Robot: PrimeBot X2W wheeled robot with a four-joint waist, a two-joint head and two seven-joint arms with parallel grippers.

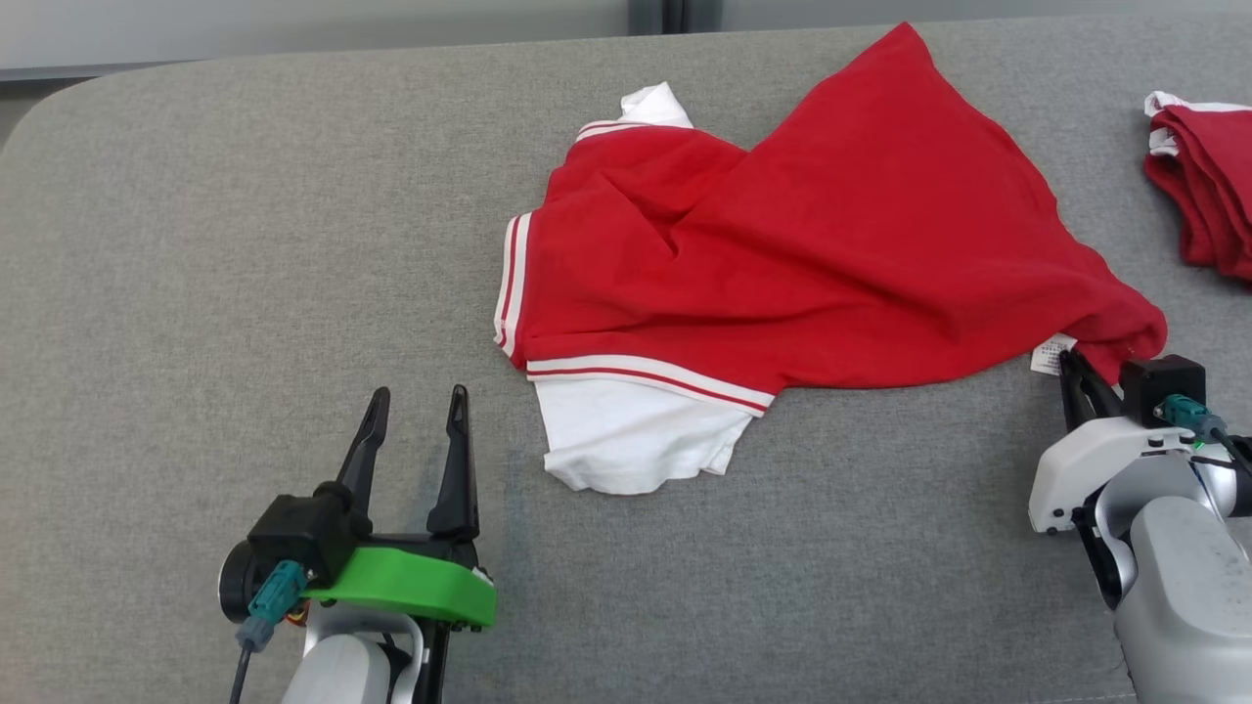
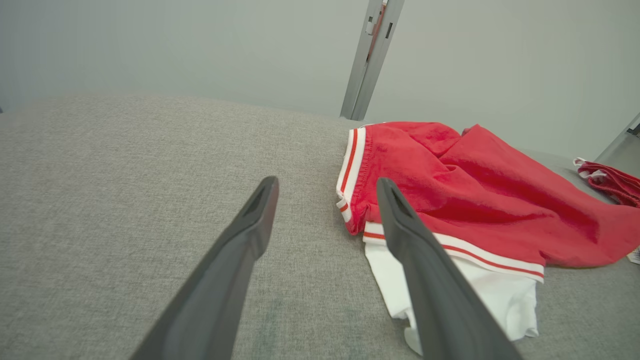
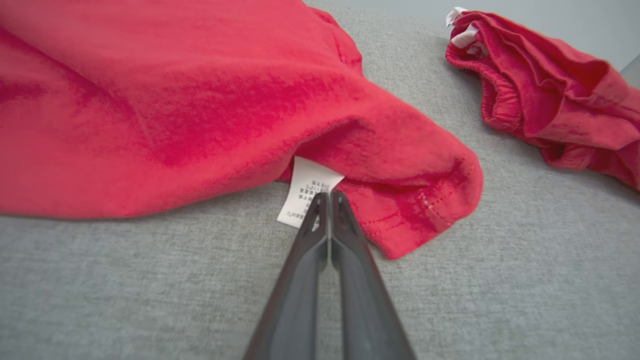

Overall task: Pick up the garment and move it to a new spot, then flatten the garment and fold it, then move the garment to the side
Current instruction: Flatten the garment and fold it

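Observation:
The garment (image 1: 782,264) is a red shirt with white-and-red striped trim and a white panel, lying crumpled on the grey cloth surface (image 1: 245,244). My right gripper (image 1: 1066,357) is at its right corner, shut on the red hem just beside a white care label (image 3: 305,192). In the right wrist view the two fingers (image 3: 350,260) are pressed together, and the gripper's tips (image 3: 327,196) meet at the edge of the garment (image 3: 200,100). My left gripper (image 1: 419,396) is open in the air above bare surface, left of the white panel and clear of the garment (image 2: 475,190). The left gripper (image 2: 327,185) holds nothing.
A second red garment (image 1: 1208,186) lies bunched at the far right edge, also seen in the right wrist view (image 3: 550,85). The surface's rounded back-left corner (image 1: 59,108) and back edge lie beyond the shirt. Bare grey surface spreads to the left and front.

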